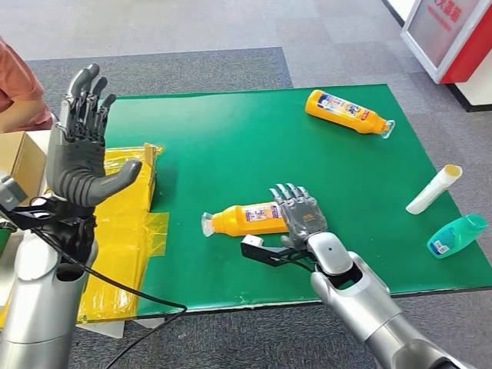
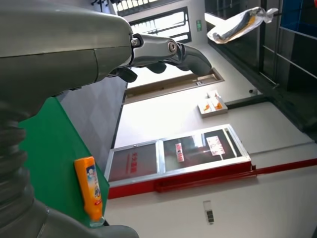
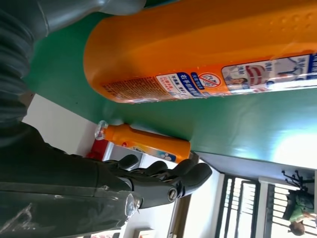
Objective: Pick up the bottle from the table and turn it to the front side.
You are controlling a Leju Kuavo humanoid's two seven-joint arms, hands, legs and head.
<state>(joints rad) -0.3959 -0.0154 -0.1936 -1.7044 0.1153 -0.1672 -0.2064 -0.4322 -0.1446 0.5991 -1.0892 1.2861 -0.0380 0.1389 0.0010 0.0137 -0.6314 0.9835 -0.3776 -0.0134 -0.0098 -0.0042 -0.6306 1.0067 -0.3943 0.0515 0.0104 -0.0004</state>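
green worktop (image 1: 360, 231) carries a bottle (image 1: 247, 220) lying near centre, cap to the left. right hand (image 1: 300, 215) hovers at its base, fingers wide, holding nothing: reach step, i judge. next, close around it. left hand (image 1: 81, 146) raised wide apart, idle.

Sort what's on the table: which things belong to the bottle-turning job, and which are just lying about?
Job:
near orange bottle, lying on its side on the green mat
right hand, at the bottle's base end, grip unclear
left hand, raised, holding nothing

Lying about:
far orange bottle
white tube
teal bottle
yellow bags
cardboard box
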